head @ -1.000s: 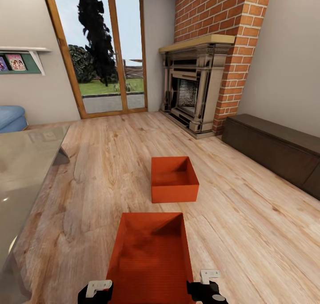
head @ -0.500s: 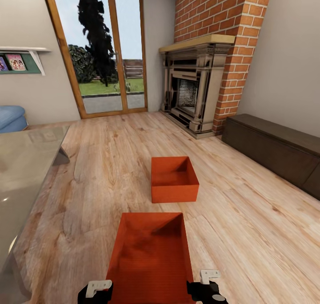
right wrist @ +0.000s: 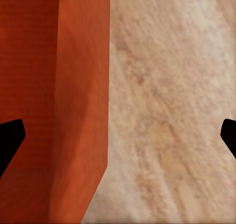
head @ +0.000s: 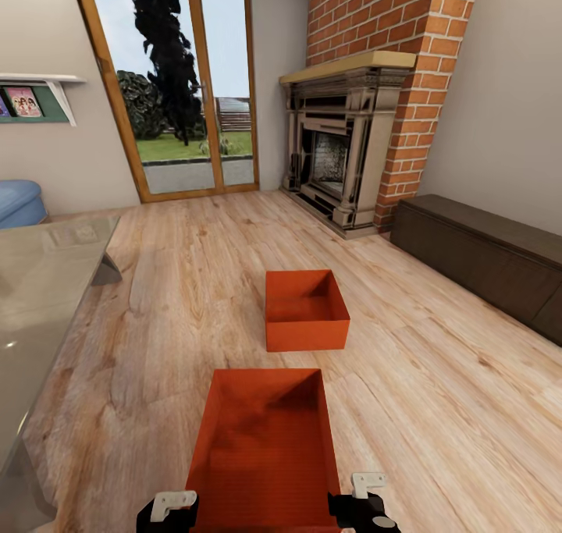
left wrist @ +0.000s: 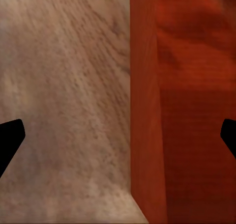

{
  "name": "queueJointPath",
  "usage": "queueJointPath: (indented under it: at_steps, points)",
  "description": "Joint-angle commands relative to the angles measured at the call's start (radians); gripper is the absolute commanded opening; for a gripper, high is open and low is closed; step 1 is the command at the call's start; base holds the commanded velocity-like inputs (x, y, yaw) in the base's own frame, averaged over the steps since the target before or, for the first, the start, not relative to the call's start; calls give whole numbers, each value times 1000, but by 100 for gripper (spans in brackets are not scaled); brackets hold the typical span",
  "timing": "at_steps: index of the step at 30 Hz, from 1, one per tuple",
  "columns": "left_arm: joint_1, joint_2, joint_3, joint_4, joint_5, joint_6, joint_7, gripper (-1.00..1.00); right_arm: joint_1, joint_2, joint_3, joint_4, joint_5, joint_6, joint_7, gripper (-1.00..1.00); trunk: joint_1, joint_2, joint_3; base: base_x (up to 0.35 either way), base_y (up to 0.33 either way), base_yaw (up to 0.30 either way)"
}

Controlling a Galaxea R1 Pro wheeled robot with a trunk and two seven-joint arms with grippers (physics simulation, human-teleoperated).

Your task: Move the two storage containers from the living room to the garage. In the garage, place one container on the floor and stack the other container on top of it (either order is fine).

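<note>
Two orange-red storage containers stand on the light wood-plank floor [head: 179, 283] of the living room. The far container [head: 306, 314] sits mid-floor, apart from both arms. The near container [head: 265, 447] lies just ahead of me, between my arms. At its left wall [left wrist: 145, 111] my left gripper [head: 168, 509] is open, one finger outside over the floor and one inside the bin. My right gripper [head: 367, 502] straddles the right wall [right wrist: 83, 111] in the same way, also open, with its black fingertips [right wrist: 10, 140] far apart.
A glass-topped table [head: 39, 283] runs along the left. The red-brick fireplace [head: 343, 158] and a dark low cabinet [head: 484, 252] line the right wall. Glass doors [head: 187, 88] are at the back, and a blue sofa [head: 19, 201] shows at far left.
The whole head view has shifted slightly, with the room's things sitting a little higher in the picture, so the camera moved. The containers have not moved relative to each other, but the grippers have moved slightly relative to them.
</note>
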Motion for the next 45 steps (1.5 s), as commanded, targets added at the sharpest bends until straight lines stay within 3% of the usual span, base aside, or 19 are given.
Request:
queueJointPath:
  at_steps: [1, 45]
  points:
    - [-1, 0, 3, 1, 0, -3, -1, 100, -1, 0, 1, 1, 1, -3, -4, 100, 0, 0, -1, 0, 0, 0]
    - [0, 0, 3, 0, 0, -5, -1, 100, -1, 0, 1, 1, 1, -3, -3, 100, 1, -1, -18, 0, 0, 0]
